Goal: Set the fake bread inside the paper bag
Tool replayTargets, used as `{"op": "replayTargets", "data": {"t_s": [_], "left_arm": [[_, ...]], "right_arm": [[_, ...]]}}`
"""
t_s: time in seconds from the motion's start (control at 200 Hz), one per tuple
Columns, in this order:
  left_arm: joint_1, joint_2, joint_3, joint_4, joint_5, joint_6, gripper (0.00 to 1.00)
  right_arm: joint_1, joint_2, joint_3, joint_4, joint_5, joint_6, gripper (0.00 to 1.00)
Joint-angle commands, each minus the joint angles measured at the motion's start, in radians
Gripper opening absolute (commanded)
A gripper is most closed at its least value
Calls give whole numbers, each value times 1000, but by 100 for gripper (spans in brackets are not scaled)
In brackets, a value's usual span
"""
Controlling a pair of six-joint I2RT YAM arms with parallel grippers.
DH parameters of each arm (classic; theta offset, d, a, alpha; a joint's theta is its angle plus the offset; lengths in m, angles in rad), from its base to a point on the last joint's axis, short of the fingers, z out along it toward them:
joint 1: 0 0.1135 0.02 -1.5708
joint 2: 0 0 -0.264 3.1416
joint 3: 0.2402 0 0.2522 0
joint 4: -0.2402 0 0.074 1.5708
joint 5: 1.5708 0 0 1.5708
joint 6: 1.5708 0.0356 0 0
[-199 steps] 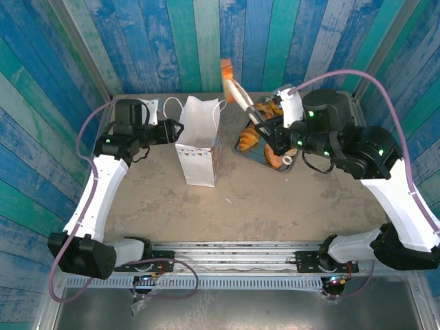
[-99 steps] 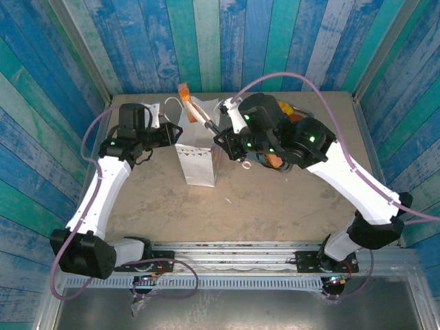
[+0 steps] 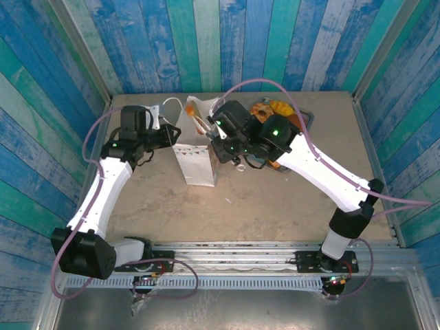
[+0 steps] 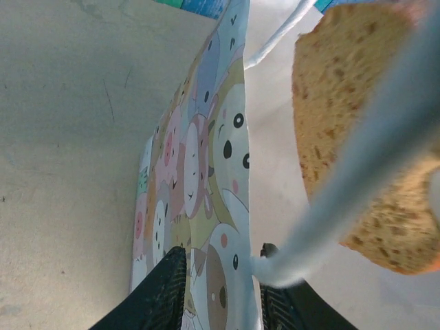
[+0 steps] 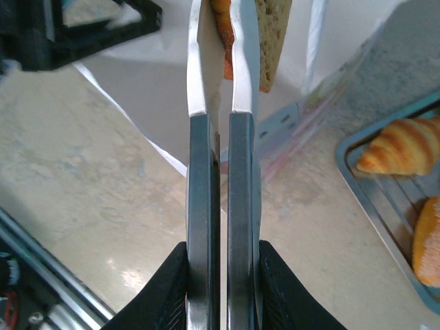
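Right tool, moved bagward, clamps tongs.

The room is bright, with soft, even light from above. Shadows under the arms on the table are faint and short. From above, everything looks sharp, though the blue wall planks lean outward at the edges. Up close by the left wrist, the paper bag is clear, but the tongs and the bread are fuzzy. By the right wrist, a small white shine sits on the table.
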Motion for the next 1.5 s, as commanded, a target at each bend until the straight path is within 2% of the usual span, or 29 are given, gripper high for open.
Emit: {"op": "replayTargets", "data": {"t_s": [0.0,0.165,0.481,0.681,0.887,1.257,1.382,1.498], "left_arm": [[0,-38,-6,15,-9,-6,32],[0,-36,-5,16,-11,-9,32],[0,-36,1,14,-15,-7,31],[1,-31,11,7,-12,-3,31],[0,-34,12,7,-9,-4,31],[0,-47,15,23,21,-14,34],[0,-54,16,28,28,-17,39],[0,-56,21,34,46,-14,44]], "right_arm": [[7,29,71,-73,92,-34,18],[5,70,109,-135,141,-56,20],[5,79,109,-139,119,-65,39],[1,65,118,-136,117,-58,43],[-1,41,127,-122,109,-57,43],[-11,-56,103,-56,24,-52,42],[-20,-112,77,-21,-33,-44,42],[-54,-170,47,-7,-136,-29,42]]}}
